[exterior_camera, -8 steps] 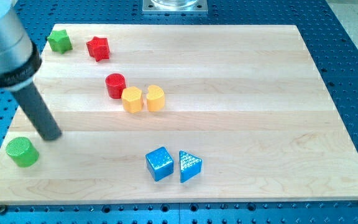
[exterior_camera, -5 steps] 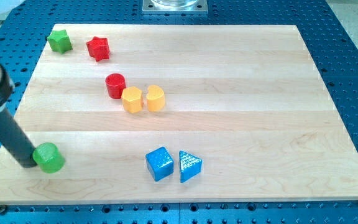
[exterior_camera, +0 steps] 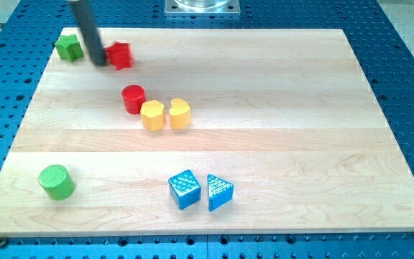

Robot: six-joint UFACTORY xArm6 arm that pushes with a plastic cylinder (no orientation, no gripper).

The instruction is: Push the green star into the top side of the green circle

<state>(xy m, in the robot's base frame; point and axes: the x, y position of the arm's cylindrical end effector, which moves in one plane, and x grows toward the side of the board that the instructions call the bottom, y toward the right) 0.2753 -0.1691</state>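
Observation:
The green star (exterior_camera: pixel 68 47) lies near the board's top left corner. The green circle (exterior_camera: pixel 56 180) stands near the bottom left, far below the star. My tip (exterior_camera: pixel 98 62) is at the top left, between the green star and the red star (exterior_camera: pixel 120 55). It touches or nearly touches the red star's left side and sits a little right of the green star.
A red cylinder (exterior_camera: pixel 134 98), an orange block (exterior_camera: pixel 152 114) and a rounded orange block (exterior_camera: pixel 180 113) cluster at centre left. A blue cube (exterior_camera: pixel 185 189) and a blue triangle (exterior_camera: pixel 219 191) sit at the bottom centre. The wooden board (exterior_camera: pixel 300 108) lies on a blue perforated table.
My tip pushed the green circle a little to the right at the bottom left, then moved up to the top left between the green star and the red star.

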